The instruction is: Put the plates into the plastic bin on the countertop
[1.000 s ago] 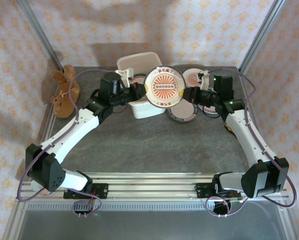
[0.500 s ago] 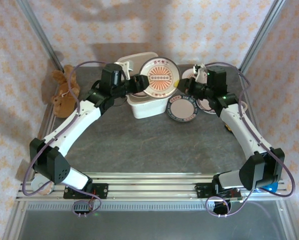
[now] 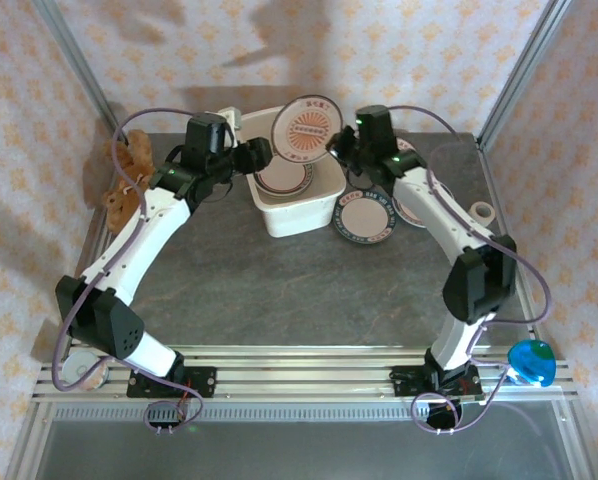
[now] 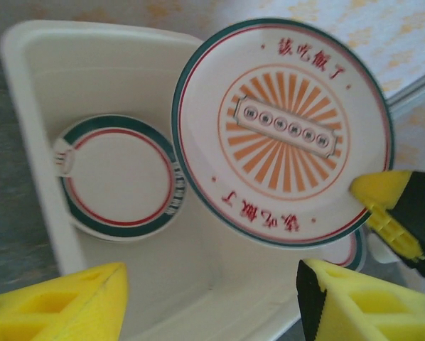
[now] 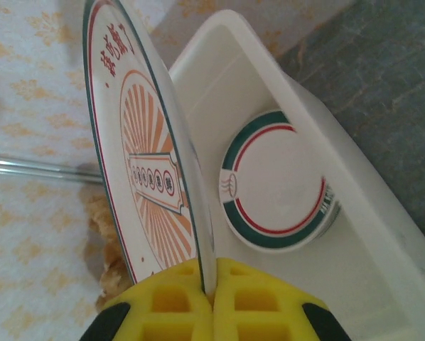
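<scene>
Countertop (image 3: 279, 290): dark mottled stone, unchanged since a second ago.

Right arm (image 3: 449, 225): it has swung in toward the middle. Its elbow was out by the right frame post. That move uncovers a blue object (image 3: 531, 362) at the near right corner.

Left arm (image 3: 139, 240): drawn back to the left, with the wrist now beside the bin's left wall instead of in front of it.

Plastic bin (image 3: 299, 215): off-white tub at the far middle of the counter, same spot as before.

Sunburst plate (image 3: 306, 130): tilted nearly on edge above the bin's far half. A second ago it hung a little nearer, over the bin's right side, with both grippers at its rim.

Right gripper (image 5: 212, 291): yellow jaws pinched on the sunburst plate's lower rim, and it alone carries the plate.

Left gripper (image 4: 212, 312): jaws stand well apart with nothing between them, just short of the plate. It was closed a second ago.

Banded plate (image 4: 120, 177): teal-and-red rim, lying flat on the bin floor below the held plate.

Dark-rimmed plate (image 3: 364, 217): on the counter just right of the bin, now fully uncovered.

Stuffed toy (image 3: 124, 185): brown, at the far left edge, has not moved.
</scene>
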Robot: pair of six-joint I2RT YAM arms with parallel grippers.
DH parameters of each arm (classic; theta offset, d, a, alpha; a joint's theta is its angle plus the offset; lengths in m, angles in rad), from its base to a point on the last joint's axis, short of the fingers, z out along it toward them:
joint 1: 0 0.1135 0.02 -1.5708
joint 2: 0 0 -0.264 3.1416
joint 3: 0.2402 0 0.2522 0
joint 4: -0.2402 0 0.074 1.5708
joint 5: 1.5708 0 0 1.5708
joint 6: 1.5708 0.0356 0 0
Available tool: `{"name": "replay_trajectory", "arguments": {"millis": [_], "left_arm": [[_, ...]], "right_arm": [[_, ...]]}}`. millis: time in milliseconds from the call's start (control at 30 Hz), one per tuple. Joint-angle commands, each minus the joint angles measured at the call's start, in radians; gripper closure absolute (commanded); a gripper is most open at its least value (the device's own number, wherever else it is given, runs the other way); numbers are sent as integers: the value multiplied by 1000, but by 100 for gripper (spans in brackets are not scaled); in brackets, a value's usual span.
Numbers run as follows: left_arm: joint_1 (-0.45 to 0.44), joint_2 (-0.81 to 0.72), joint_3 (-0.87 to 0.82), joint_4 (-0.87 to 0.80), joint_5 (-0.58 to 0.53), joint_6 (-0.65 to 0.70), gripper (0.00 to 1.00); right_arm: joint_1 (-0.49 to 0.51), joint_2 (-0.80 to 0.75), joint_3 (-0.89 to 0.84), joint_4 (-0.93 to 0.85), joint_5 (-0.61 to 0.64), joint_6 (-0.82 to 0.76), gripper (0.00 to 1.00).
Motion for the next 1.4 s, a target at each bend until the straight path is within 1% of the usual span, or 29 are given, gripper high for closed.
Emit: {"name": "replay_trajectory", "arguments": {"millis": [0,100,267,300,400,733,1000,1133,1367], "left_arm": [[27,-67,-1,-65,-44,64,36],[51,-96,-29,-81,-38,84,36],[95,-156,-73,-105,-33,106,36],[103,-169,-85,-107,-34,107,36],[122,-201,-130,-100,-23,111,36],[170,-252,-176,-147,0,142,36],[197,-283,-204,-182,13,147,36],[205,-301,-216,-195,8,156,36],[211,-324,-237,-206,4,160,36]], "right_arm": [[57,62,150,-105,198,42,100],[92,149,250,-166,270,87,100],[129,264,382,-276,341,173,100],[141,278,402,-300,366,181,100],[171,307,410,-298,422,204,100],[195,448,489,-347,399,373,100],[205,565,609,-410,434,427,100],[207,608,631,-403,409,478,100],[216,680,708,-411,404,498,100]]}}
